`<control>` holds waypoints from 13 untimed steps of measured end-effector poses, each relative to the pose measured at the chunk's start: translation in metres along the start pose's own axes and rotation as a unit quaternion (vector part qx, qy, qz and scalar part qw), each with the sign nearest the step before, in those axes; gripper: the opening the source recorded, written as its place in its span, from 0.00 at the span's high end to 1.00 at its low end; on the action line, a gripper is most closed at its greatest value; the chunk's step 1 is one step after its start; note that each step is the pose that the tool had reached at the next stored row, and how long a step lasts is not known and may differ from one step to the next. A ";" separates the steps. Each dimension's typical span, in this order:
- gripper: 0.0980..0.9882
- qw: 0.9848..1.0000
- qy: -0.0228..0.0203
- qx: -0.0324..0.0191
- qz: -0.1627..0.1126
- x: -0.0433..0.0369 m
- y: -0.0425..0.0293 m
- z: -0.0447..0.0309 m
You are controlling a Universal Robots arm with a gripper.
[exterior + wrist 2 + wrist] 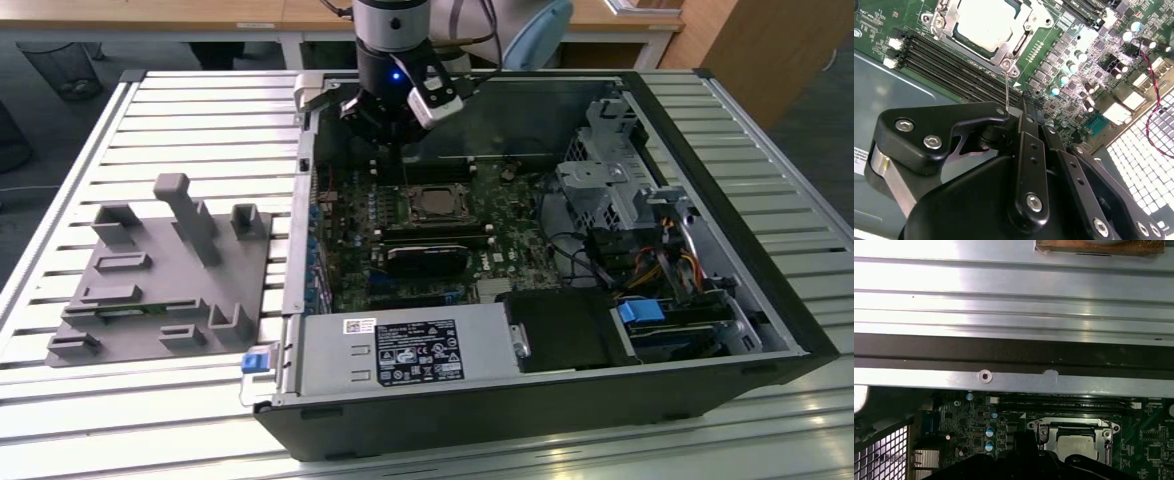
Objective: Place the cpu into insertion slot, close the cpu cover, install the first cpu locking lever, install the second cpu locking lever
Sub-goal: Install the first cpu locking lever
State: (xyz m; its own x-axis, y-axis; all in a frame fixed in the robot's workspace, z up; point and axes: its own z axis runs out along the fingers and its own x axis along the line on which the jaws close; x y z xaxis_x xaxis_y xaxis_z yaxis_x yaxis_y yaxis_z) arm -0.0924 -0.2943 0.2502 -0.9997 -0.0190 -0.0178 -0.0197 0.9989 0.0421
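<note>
Gripper (pixel 1019 107) fills the near part of the second wrist view, black linkages converging to a tip; fingers look pressed together around a thin wire lever (pixel 1007 90) that rises toward the socket corner, though exact contact at the tip is hard to confirm. Just past the tip, long black memory slots (pixel 954 60) run across the green motherboard (pixel 1089 60). Beyond them the cpu (pixel 985 21), pale silvery top, sits in the insertion slot (pixel 1006 61), with the cpu cover (pixel 1029 22) lying flat over it, framing the chip.

First wrist view: same cpu (pixel 1080 446) seated under the cover frame, case wall rail (pixel 1004 376) behind it.

Exterior view: open computer case (pixel 747 300) on a slatted metal table (pixel 174 110), arm's gripper (pixel 400 130) down inside the case just beyond the cpu (pixel 434 203). Grey fixture tray (pixel 160 270) lies well apart at the exterior view's left.
</note>
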 end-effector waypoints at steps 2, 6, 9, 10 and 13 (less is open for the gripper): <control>0.97 1.000 0.000 0.000 0.000 -0.0007 0.0000 0.0000; 0.97 1.000 0.000 0.000 0.000 -0.0019 -0.0001 0.0000; 0.97 1.000 0.000 0.000 0.000 -0.0028 0.0000 0.0001; 0.97 1.000 0.000 0.000 0.000 -0.0037 -0.0001 0.0000; 0.97 1.000 0.000 0.000 0.000 -0.0042 -0.0001 0.0001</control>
State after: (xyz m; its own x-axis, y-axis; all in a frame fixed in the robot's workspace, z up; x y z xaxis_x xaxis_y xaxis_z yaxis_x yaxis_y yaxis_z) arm -0.0881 -0.2943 0.2502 -0.9997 -0.0190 -0.0178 -0.0197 0.9989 0.0420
